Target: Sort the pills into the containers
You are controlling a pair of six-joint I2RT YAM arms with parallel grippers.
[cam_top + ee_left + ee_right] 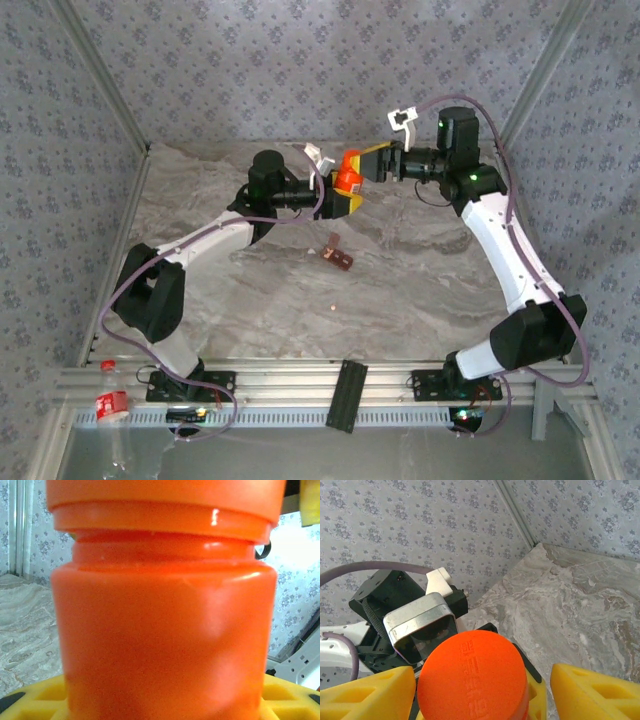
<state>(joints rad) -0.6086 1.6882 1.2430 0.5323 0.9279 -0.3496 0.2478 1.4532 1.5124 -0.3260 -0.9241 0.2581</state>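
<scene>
The dark reddish-brown strip of joined box compartments (337,256) lies loose near the middle of the grey marbled bench (420,290), askew to its edges and well clear of both arms. One tiny pale pill (333,307) rests on the bare bench, a little closer to the near edge than the strip and apart from it. Above the far middle of the bench, the left arm's yellow fingers (343,203) are clamped on the body of an orange cylindrical plastic bottle (347,180). In the left wrist view the bottle stands between the two fingers, so close that its wall is blurred. Its round orange cap (472,680) is on, and the flat top with raised lettering faces the right wrist camera. The right arm's yellow fingers (375,163) reach in from the far right and stand spread to either side of that cap. One finger sits just beside the cap, and a strip of bench shows between the cap and the other, so they are not pinching it. Along the near edge a flat black bar (345,395) lies across the aluminium rail (280,378). A clear plastic bottle with a red label (112,405) lies at the near left corner.
</scene>
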